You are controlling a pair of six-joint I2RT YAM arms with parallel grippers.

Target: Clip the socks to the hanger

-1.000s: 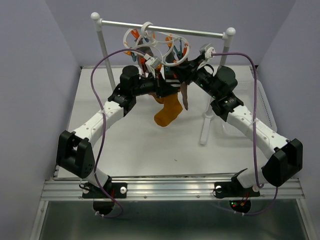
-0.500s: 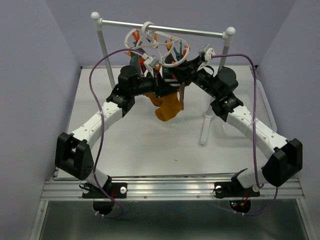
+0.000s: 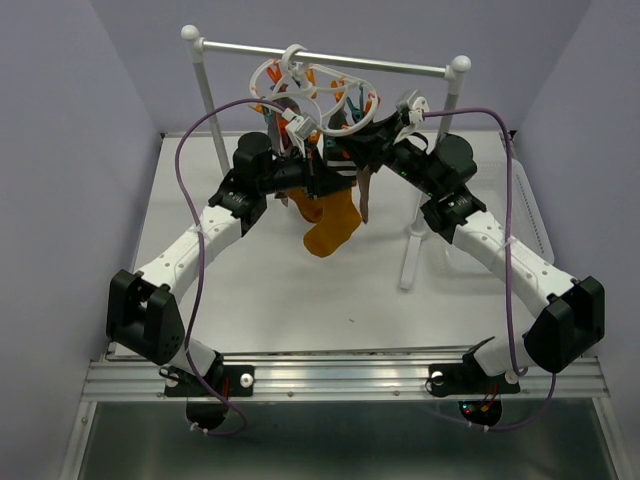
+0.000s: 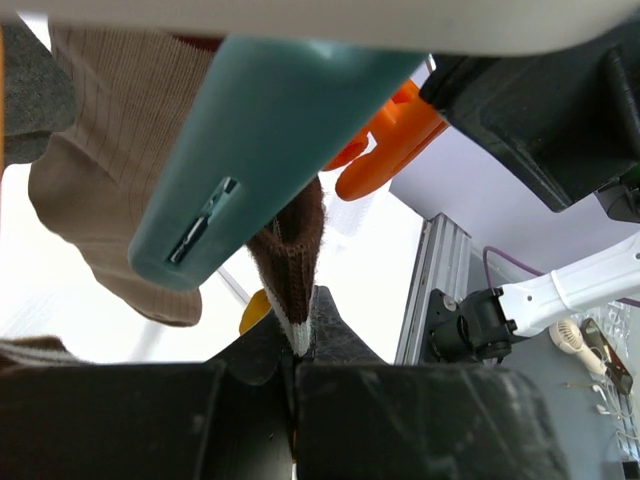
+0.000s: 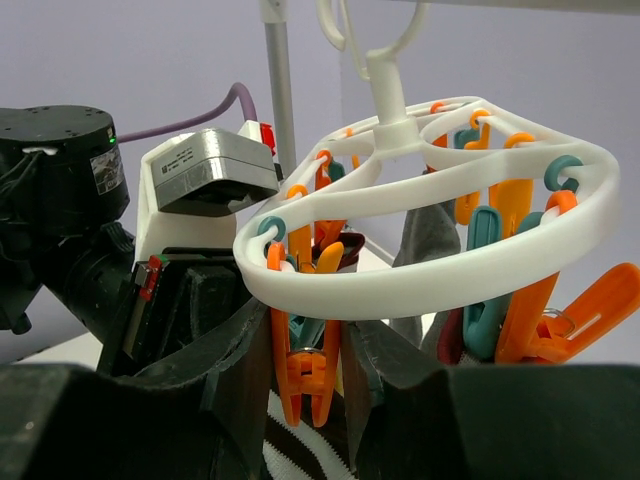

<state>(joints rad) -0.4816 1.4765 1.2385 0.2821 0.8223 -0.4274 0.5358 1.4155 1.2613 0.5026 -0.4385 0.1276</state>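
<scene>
The white oval hanger (image 3: 315, 92) hangs by its hook from the rack bar, with orange and teal clips round its ring (image 5: 430, 270). My left gripper (image 4: 297, 345) is shut on the white-edged brown end of a sock (image 4: 290, 255), just under a big teal clip (image 4: 270, 130). In the top view a mustard-orange sock (image 3: 332, 222) dangles below the left gripper (image 3: 320, 172). My right gripper (image 5: 312, 345) is shut on an orange clip (image 5: 300, 390), one finger against each side. A striped sock (image 5: 300, 455) lies right below that clip. Beige (image 4: 110, 170) and grey (image 5: 430, 230) socks hang from the hanger.
The white two-post rack with its metal crossbar (image 3: 400, 66) stands at the back; its right post (image 3: 410, 250) is close beside my right arm. Purple cables (image 3: 195, 170) loop over both arms. A clear bin (image 3: 535, 225) sits at the table's right edge.
My left arm has stayed almost still with the sock, which bunched up and then hung down again. The right gripper has stayed on its clip.
</scene>
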